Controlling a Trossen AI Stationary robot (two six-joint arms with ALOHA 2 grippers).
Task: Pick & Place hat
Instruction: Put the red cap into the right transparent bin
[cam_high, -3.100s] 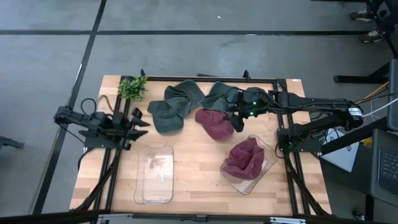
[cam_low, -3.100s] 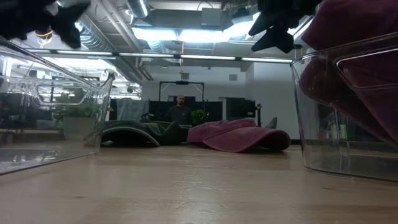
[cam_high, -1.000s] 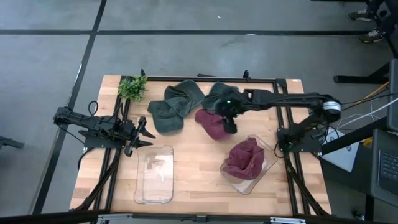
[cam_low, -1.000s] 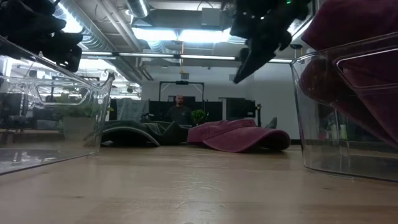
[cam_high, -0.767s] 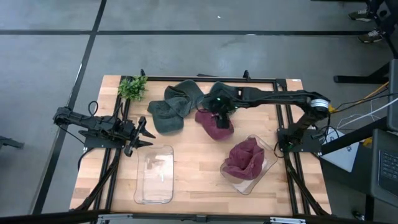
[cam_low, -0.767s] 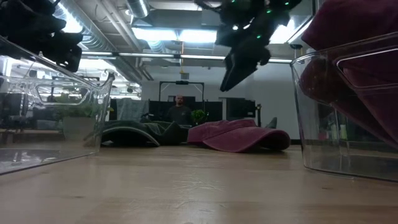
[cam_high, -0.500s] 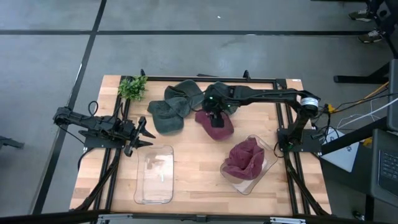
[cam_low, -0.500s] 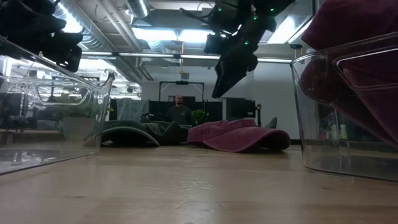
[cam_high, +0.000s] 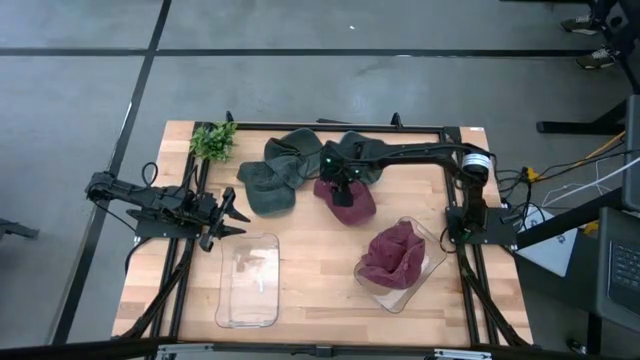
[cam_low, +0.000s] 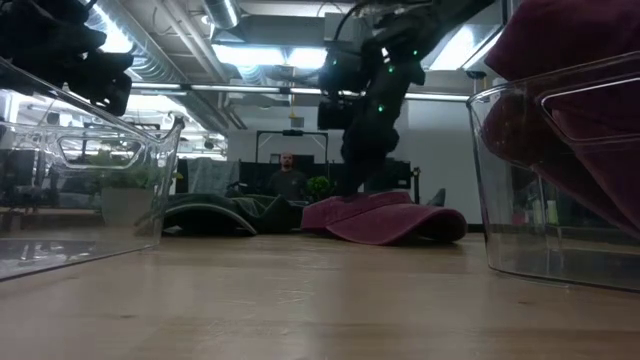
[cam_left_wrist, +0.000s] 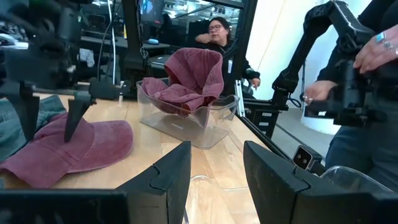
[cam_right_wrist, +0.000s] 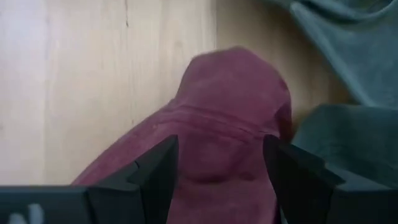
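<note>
Since earlier, right gripper (cam_high: 341, 192) has been lowered, fingers (cam_right_wrist: 155, 171) spread, directly over maroon hat (cam_high: 347, 198); nothing is grasped yet.

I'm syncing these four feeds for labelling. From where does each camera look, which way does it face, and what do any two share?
High view: overhead, straight down; both arms, right gripper over the maroon hat.
Low view: table height, level across; right arm descending on the hat.
Left wrist view: past open left gripper toward the filled bin.
Right wrist view: down past open fingers onto the hat.
All four share the maroon hat.
</note>
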